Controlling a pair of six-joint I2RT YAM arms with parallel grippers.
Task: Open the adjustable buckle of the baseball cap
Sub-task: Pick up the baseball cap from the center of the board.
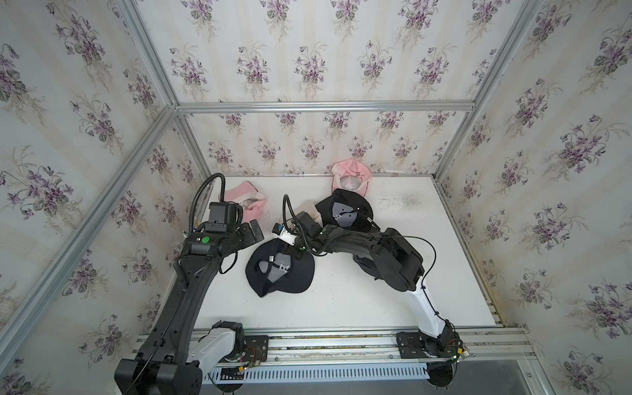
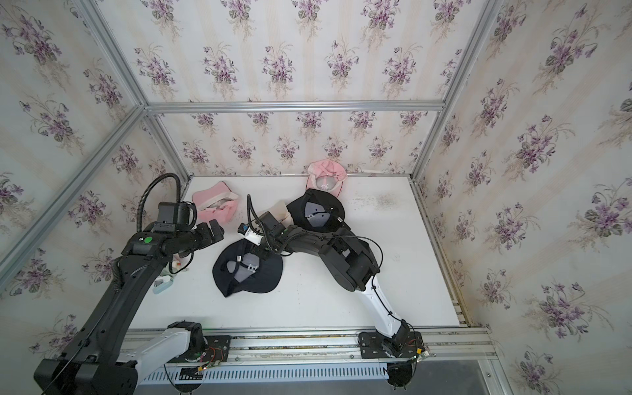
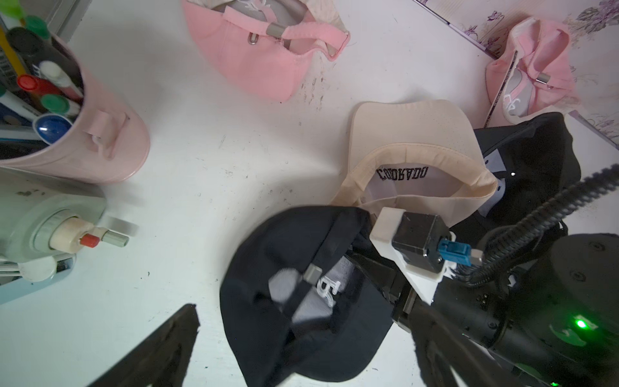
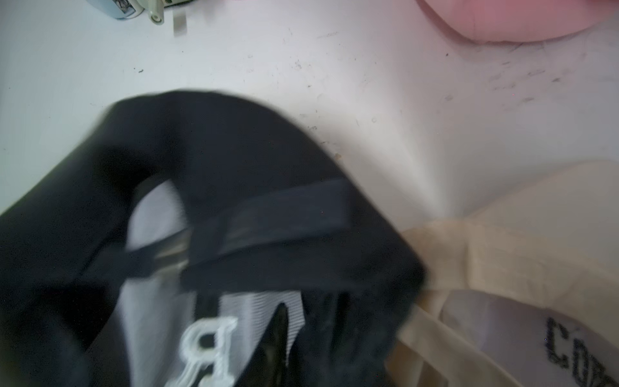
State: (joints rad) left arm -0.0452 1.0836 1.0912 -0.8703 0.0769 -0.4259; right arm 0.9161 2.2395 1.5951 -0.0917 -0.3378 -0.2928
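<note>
Now my right pincer (image 3: pixel 360 264) sits at the rim of the black baseball cap (image 3: pixel 268 241), grip unclear; my left pincer (image 1: pixel 254 231) gapes wide.

A: The black cap (image 3: pixel 284 241) — cloth?
B: Matt cloth, yes. Its lining (image 4: pixel 258 305) is paler, a ribbed weave; the buckle (image 3: pixel 312 273) looks like dull grey metal.
A: And the others?
B: The pink cap (image 3: pixel 254 63) is soft matt cloth with a shinier metal clasp (image 3: pixel 276 30); the beige cap (image 3: pixel 412 134) is cloth too, finely woven.
A: The table (image 1: pixel 342 304)?
B: Smooth, white, faintly glossy — scuffed with dark marks.
A: Walls (image 1: pixel 307 51)?
B: Printed paper, matt, in a frame (image 1: pixel 321 106) of brushed metal. The cup (image 3: pixel 110 150) looks like smooth pink plastic. The arms (image 1: pixel 191 284) are matt black plastic, with a ribbed hose (image 1: pixel 196 201).
</note>
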